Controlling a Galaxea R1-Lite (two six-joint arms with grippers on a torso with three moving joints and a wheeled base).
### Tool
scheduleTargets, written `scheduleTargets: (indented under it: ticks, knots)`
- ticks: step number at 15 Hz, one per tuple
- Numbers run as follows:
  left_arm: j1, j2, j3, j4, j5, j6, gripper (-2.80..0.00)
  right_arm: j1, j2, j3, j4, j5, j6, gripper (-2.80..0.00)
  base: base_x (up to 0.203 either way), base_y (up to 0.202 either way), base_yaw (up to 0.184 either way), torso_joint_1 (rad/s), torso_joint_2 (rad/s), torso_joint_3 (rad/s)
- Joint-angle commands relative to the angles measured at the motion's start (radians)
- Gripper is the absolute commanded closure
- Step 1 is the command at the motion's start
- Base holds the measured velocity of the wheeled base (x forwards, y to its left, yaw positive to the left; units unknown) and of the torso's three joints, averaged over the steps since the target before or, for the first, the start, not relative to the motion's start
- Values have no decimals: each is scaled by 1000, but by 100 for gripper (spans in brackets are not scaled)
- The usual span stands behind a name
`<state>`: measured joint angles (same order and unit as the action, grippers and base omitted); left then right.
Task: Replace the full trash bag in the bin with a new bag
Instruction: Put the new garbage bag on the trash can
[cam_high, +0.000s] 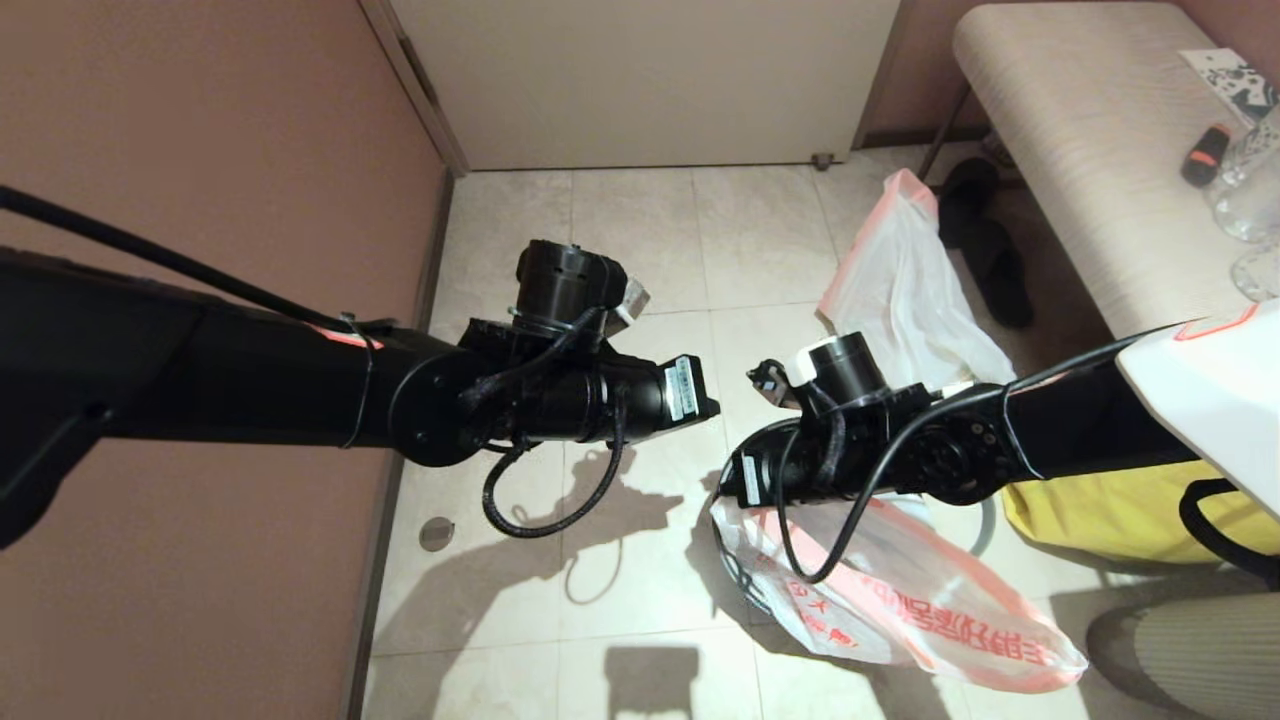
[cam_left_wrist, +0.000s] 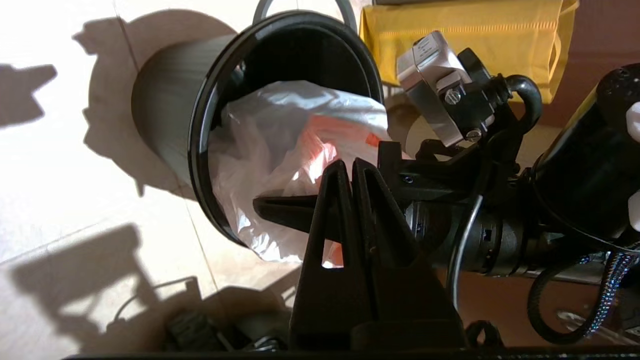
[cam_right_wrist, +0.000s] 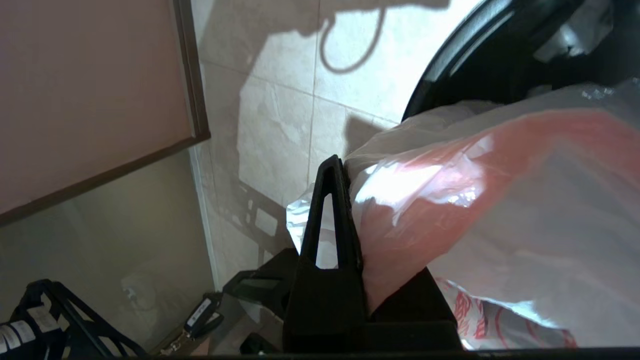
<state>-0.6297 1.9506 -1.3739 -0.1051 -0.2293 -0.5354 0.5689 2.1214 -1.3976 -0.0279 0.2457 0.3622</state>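
Translucent plastic: from the head view, the new bag (cam_high: 900, 600) lies draped over the bin under the right gripper (cam_high: 745, 480). Left wrist: left gripper (cam_left_wrist: 350, 167) pressed together, empty; bag half inside the bin (cam_left_wrist: 200, 125). Right wrist: fingers (cam_right_wrist: 330, 215) seemingly pinching the bag; next, let go of it.

- Left arm (cam_high: 250, 385): black tubular casing, orange-red mark, thin cable tie, looped black cable, white label near the wrist.
- Right arm (cam_high: 1000, 440): black links, white shell with orange-red line at the upper arm.
- Gripper fingers (cam_left_wrist: 345, 210): black, triangular cut-outs.
- Silver wrist-camera housing (cam_left_wrist: 432, 75) with screws.
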Motion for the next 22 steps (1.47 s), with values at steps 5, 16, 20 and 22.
scheduleTargets:
  ticks: [5, 16, 20, 22]
  knots:
    - [52, 58, -211, 162, -79, -4, 0, -30, -55, 63, -68, 32, -9, 0, 0, 0, 0, 0, 0, 0]
    - [96, 126, -373, 372, -107, -34, 0, -86, -211, 66, 40, 27, -117, -280, 0, 0, 0, 0, 0, 0]
    - [88, 133, -369, 374, -107, -37, 0, -168, -307, 71, 95, 32, -125, -111, 0, 0, 0, 0, 0, 0]
    - [88, 131, -375, 374, -105, -34, 0, -196, -297, 81, 85, 34, -131, 0, 0, 0, 0, 0, 0, 0]
